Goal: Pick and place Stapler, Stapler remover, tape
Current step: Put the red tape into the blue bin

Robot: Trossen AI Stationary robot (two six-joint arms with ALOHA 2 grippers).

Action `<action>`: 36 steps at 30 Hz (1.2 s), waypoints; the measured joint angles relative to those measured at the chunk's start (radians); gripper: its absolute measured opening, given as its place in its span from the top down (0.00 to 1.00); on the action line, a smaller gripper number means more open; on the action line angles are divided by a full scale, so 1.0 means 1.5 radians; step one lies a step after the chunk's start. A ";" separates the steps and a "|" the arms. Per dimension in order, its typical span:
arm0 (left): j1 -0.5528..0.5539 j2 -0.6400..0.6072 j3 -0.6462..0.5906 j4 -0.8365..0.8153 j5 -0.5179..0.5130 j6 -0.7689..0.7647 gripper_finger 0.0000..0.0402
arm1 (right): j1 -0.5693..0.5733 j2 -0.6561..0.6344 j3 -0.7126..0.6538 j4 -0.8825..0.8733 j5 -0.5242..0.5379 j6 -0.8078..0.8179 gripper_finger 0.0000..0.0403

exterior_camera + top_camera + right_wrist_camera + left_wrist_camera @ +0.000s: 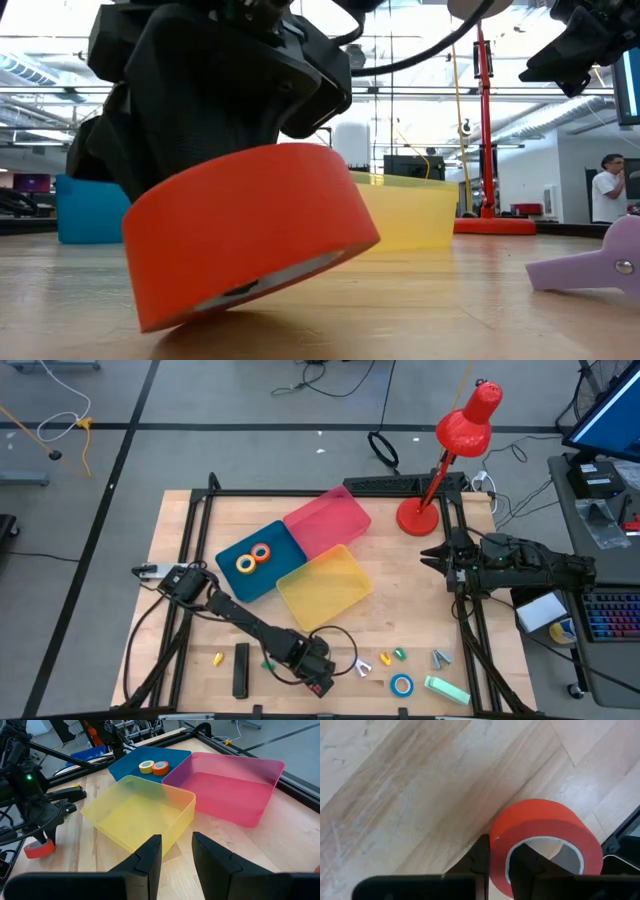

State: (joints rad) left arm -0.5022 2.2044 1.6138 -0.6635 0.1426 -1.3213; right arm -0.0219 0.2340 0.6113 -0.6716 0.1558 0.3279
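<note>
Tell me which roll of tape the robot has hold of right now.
The red roll, tilted on the wood at the table's front edge, with the left gripper pinching its wall. The yellow roll and orange roll lie in the blue bin; the blue roll lies loose.

Yellow roll (245, 564), orange roll (262, 552) in blue bin (228, 550); blue roll (402, 684) on table (180, 530)

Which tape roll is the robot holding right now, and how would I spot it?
Look at the table's near edge, below the yellow bin. There the left gripper pinches a red roll, tilted with one edge on the wood. The blue roll lies flat and free beside it.
</note>
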 joint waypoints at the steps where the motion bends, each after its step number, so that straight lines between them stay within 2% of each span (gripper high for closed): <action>1: 0.000 0.000 0.000 0.001 0.009 -0.001 0.90 | 0.000 0.000 0.000 0.000 0.000 0.000 0.75; 7: -0.002 -0.033 -0.004 -0.009 0.091 -0.011 0.90 | 0.000 0.000 0.000 0.000 0.000 0.000 0.75; 11: -0.004 -0.109 -0.002 -0.025 0.093 -0.024 0.90 | 0.000 0.000 0.000 0.000 0.000 -0.001 0.75; 14: 0.000 -0.173 -0.002 -0.088 0.025 -0.039 0.90 | 0.000 0.000 0.000 0.000 0.000 -0.002 0.75; 19: 0.022 -0.293 -0.001 -0.269 -0.156 -0.069 0.90 | 0.000 0.000 0.000 0.000 0.000 -0.017 0.75; 24: 0.095 -0.378 -0.001 -0.443 -0.334 -0.064 0.90 | 0.000 0.000 0.000 0.001 0.000 -0.017 0.75; 26: 0.143 -0.398 -0.001 -0.478 -0.367 -0.023 0.90 | 0.000 0.000 0.000 0.001 0.000 -0.017 0.75; 30: 0.262 -0.400 -0.001 -0.500 -0.378 0.140 0.90 | 0.000 0.000 0.000 0.001 0.000 -0.017 0.75; 36: 0.441 -0.346 -0.001 -0.495 -0.380 0.412 0.90 | 0.000 0.000 0.000 0.001 0.001 -0.017 0.75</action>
State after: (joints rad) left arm 0.1594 1.6848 1.6127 -1.4067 -0.4271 -0.7033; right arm -0.0219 0.2340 0.6113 -0.6704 0.1566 0.3019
